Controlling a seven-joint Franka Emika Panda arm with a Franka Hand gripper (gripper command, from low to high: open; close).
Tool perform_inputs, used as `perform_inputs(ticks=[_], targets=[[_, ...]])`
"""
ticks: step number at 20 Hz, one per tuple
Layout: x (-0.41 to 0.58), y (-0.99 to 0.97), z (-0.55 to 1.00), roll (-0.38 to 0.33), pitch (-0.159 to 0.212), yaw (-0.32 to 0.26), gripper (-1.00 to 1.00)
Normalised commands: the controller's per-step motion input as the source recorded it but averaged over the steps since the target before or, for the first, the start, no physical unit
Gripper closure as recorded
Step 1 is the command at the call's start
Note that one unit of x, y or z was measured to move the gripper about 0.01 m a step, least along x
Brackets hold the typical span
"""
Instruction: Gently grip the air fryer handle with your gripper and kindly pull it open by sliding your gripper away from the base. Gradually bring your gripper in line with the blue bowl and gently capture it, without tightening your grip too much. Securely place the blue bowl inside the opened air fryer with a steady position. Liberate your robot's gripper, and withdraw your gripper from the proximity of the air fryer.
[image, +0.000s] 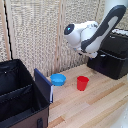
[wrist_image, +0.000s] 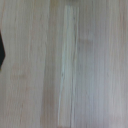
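Wrist view is filled by bare wooden table (wrist_image: 65, 65) alone, and in the exterior view the gripper (image: 91, 54) is half hidden under the raised arm, so its fingers cannot be told as spread or closed. It hangs just before the air fryer (image: 111, 59), whose drawer appears shut, so the opening step is judged in hand. Next, the handle must be lined up on and gently clasped; blue bowl (image: 58, 79) waits beside red cup (image: 82, 83).
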Motion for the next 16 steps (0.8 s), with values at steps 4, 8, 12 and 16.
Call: perform_inputs(ticks=[4, 8, 12, 16], targets=[[-0.218, -0.82, -0.19, -0.006, -0.072, 0.086, -1.0], [-0.133, -0.76, -0.14, -0.002, -0.079, 0.087, -1.0], [-0.074, -0.7, -0.12, -0.025, -0.066, 0.095, -1.0], [-0.022, -0.53, -0.14, -0.075, -0.021, 0.089, -1.0]])
